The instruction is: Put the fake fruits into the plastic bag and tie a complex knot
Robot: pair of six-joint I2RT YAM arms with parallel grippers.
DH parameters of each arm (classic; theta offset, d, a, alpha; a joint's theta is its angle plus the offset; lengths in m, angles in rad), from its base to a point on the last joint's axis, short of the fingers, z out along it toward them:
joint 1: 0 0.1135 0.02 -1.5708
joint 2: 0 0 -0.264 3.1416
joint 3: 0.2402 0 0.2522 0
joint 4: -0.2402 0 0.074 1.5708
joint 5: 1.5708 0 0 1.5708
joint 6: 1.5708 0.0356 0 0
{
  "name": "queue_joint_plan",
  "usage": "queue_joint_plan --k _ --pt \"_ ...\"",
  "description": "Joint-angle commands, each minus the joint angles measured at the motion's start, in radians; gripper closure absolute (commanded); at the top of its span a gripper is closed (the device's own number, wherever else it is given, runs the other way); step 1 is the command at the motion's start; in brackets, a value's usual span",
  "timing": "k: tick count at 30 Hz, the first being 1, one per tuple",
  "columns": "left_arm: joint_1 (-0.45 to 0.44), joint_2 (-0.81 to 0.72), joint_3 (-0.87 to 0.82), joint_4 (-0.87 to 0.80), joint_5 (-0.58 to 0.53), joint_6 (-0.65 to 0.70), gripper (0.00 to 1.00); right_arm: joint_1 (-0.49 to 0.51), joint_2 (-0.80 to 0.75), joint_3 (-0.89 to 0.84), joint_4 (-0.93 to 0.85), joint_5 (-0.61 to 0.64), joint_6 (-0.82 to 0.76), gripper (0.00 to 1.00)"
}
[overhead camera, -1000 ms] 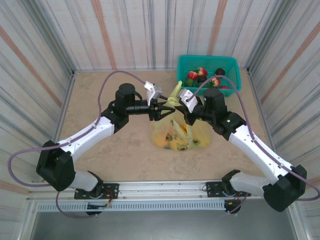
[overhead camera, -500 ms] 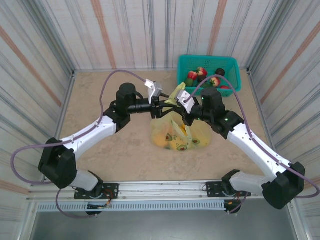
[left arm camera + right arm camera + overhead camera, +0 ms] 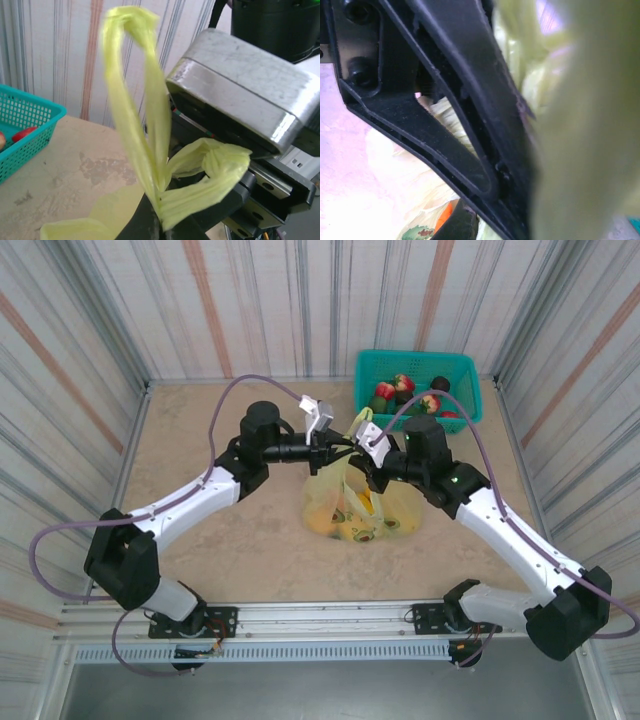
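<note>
Yellow-green plastic bag (image 3: 352, 502) is sitting on the surface (image 3: 200, 540), holding fake fruits (image 3: 345, 528), its handle strips (image 3: 131, 115) standing pulled upward. Left pincer (image 3: 161, 229) is gripping those strips, closed tight on them low down. Right pincer (image 3: 361, 462) is hovering just beside it; it is standing shut. Teal basket (image 3: 462, 365) is lying behind, holding further fake fruits.

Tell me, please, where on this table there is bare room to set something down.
Bare table lies in the far-left corner, between the left wall and the left arm, and in front, between the plastic bag and the near rail. It is crowded far right and in the middle: the teal basket, and both arms meet over the bag.
</note>
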Motion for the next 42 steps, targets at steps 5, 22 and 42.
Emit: queue_joint_plan --k 5,22,42 --pt "0.001 -0.019 0.021 0.000 0.011 0.001 1.00 -0.006 -0.043 0.033 0.003 0.067 -0.021 0.92" --pt "-0.019 -0.006 0.003 0.075 -0.031 -0.121 0.83 0.001 -0.085 0.023 -0.020 0.127 -0.084 1.00" --pt "-0.019 -0.018 0.088 -0.180 0.031 -0.015 0.51 0.022 -0.044 0.139 -0.242 0.101 -0.382 1.00"
